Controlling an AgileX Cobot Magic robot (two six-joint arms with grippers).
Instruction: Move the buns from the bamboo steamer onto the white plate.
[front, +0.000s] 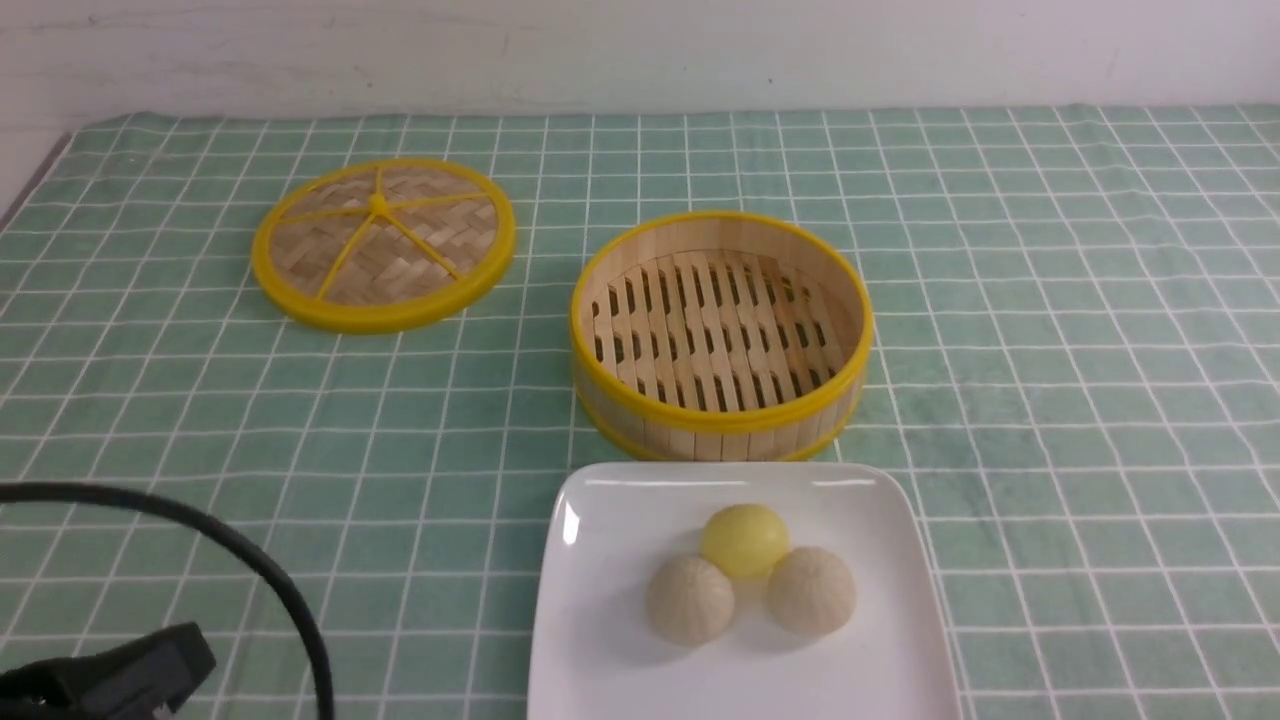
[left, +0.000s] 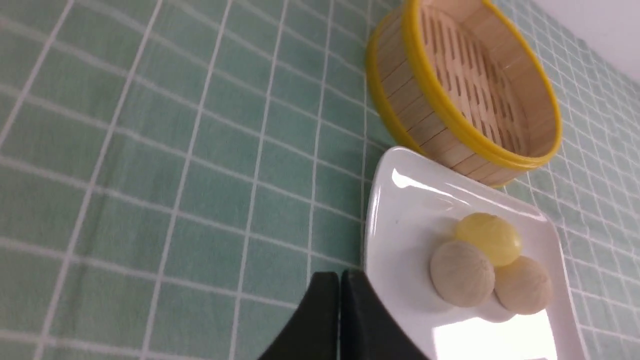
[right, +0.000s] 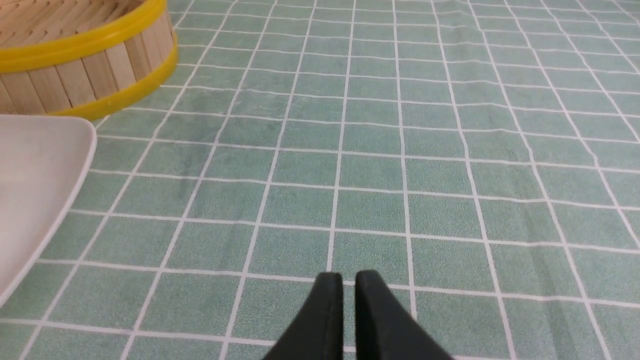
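Observation:
The bamboo steamer (front: 720, 330) stands empty in mid-table, its slotted floor bare. Just in front of it lies the white plate (front: 620, 520) with three buns touching one another: a yellow bun (front: 745, 540) and two beige pleated buns (front: 690, 598) (front: 811, 590). My left gripper (left: 340, 280) is shut and empty, low over the cloth beside the plate (left: 405, 210); it shows dark at the front view's bottom left (front: 150, 665). My right gripper (right: 348, 280) is shut on nothing, over bare cloth to the right of the plate's corner (right: 40, 175) and of the steamer (right: 85, 65).
The flat woven lid (front: 383, 243) with its yellow rim lies at the back left. A black cable (front: 250, 570) arcs over the near left of the green checked cloth. A white wall closes off the far edge of the table.

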